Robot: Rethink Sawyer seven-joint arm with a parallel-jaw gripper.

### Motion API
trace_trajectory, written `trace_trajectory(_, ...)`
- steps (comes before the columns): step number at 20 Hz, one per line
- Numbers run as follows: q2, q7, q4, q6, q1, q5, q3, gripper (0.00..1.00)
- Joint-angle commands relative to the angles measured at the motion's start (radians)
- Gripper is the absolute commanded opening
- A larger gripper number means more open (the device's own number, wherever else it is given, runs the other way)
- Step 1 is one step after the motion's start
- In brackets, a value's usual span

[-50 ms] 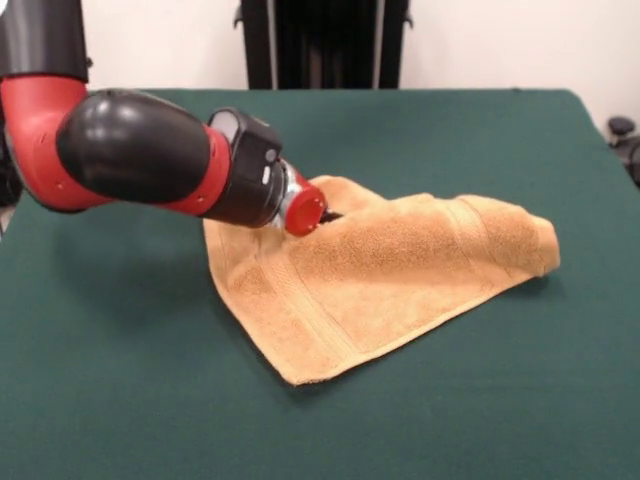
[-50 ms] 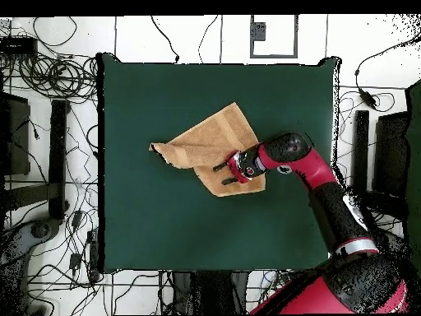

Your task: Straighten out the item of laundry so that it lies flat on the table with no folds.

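Nearest in the front view, a pointed corner of the orange-tan terry towel (image 1: 375, 285) lies flat on the table (image 1: 120, 400), its woven border band running as a smooth stripe beside the looped pile. Farther back the cloth is folded over itself into a thick, rounded ridge that tapers toward the right end. The towel sits near the middle of the plain dark green cloth surface. Behind the ridge, the gripper (image 1: 330, 214) at the tip of the glossy red and black arm (image 1: 140, 150) is over the towel, inside its far edge; from above, two dark fingers (image 2: 224, 167) stand fully apart over the cloth (image 2: 210, 146), not pinching it.
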Motion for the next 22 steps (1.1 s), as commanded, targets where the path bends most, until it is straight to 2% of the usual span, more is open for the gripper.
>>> trace_trajectory(1, -0.052, -0.164, 0.193, -0.062, 0.04, -0.087, -0.018, 1.0)
trace_trajectory(4, -0.081, -0.115, 0.26, -0.104, 0.029, -0.089, -0.02, 1.0)
trace_trajectory(6, -0.119, -0.05, 0.313, -0.175, 0.038, -0.12, -0.043, 1.0)
trace_trajectory(9, -0.191, 0.126, 0.345, -0.361, 0.113, -0.217, -0.135, 1.0)
trace_trajectory(12, -0.236, 0.227, 0.324, -0.446, 0.183, -0.277, -0.217, 1.0)
trace_trajectory(18, -0.317, 0.197, 0.228, -0.574, 0.301, -0.391, -0.325, 1.0)
trace_trajectory(22, -0.332, 0.201, 0.232, -0.67, 0.343, -0.433, -0.376, 1.0)
